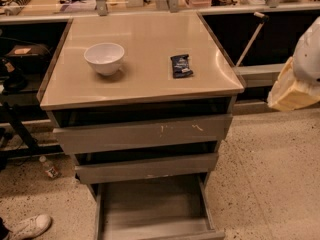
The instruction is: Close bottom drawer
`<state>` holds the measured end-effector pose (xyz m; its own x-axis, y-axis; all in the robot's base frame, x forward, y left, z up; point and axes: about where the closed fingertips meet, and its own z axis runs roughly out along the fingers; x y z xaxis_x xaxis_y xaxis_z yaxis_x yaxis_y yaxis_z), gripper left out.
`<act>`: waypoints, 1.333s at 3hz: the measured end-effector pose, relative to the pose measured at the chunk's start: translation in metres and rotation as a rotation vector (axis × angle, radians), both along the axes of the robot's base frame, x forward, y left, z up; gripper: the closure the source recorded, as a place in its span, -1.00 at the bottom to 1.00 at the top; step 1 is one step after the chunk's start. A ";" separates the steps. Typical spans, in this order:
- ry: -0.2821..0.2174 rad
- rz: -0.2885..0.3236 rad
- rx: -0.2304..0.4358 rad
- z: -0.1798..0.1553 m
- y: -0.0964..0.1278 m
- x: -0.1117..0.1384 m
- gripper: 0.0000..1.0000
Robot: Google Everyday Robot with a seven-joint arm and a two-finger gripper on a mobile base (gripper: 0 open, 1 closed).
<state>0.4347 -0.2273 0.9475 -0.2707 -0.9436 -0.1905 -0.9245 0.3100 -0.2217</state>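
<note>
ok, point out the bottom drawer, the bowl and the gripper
bottom drawer (152,206), camera view, its grey inside floor.
bowl (104,66), camera view, its white outer wall.
gripper (291,90), camera view, right edge beside the cabinet, its tan lower part.

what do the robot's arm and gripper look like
The arm is a smooth, rounded white shell at the right edge. Below it the gripper is a pale yellowish, blocky wedge with faint ridges. No cables or markings show.

glossy top (150,39), smooth-shelled gripper (292,91) far right
</note>
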 end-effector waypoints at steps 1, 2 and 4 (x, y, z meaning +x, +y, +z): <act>0.117 -0.084 0.001 -0.071 -0.018 -0.022 1.00; 0.292 -0.125 0.009 -0.161 -0.028 -0.050 1.00; 0.366 -0.142 0.049 -0.203 -0.021 -0.078 1.00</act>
<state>0.3566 -0.2483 0.7441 -0.4560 -0.8842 -0.1014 -0.8870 0.4421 0.1335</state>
